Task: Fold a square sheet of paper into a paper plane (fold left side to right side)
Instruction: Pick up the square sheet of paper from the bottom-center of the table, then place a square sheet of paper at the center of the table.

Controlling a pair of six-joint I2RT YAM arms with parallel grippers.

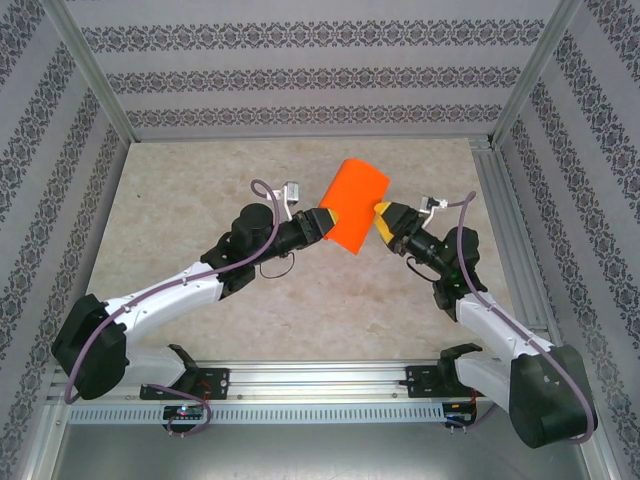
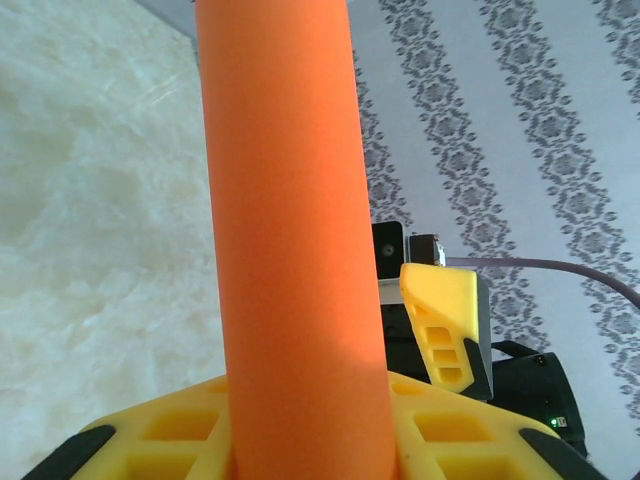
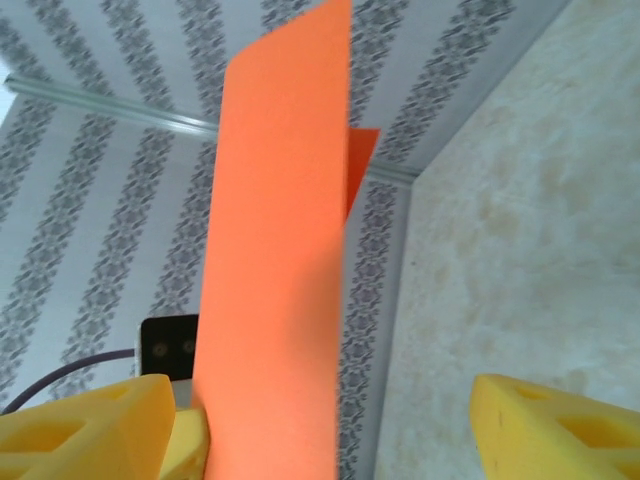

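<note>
Well, in the top external view, I am holding the square sheet of paper point(image 1: 355, 205) up off the counter point(image 1: 200, 200), between my two arms and a little right of the counter's middle. The sheet is bowing over along its far edge (it is looking more like a curled oblong than a flat square). My left gripper point(image 1: 326, 222) is pinching its lower left edge, and my right gripper point(image 1: 385, 220) is sitting just beside its lower right edge.

In the left wrist view, the sheet point(image 2: 290, 230) is rising as a tall orange band straight out of my left gripper point(image 2: 310, 440), whose yellow fingers point(image 2: 150, 440) are pressing on it from both sides, so this gripper is clamping the paper. Behind the band, one of my right arm's yellow fingers point(image 2: 445, 320) is showing, with a grey cable point(image 2: 560, 268) and the patterned wall point(image 2: 520, 120) beyond it.

In the right wrist view, my right gripper point(image 3: 320, 400) is standing with its jaws wide apart and is gripping nothing. The sheet point(image 3: 280, 250) is standing upright against the finger on the left of that view (I cannot tell whether they are actually touching) and well apart from the other. A corner of a rear layer is peeking out past the sheet's right edge, against the wall.
</note>
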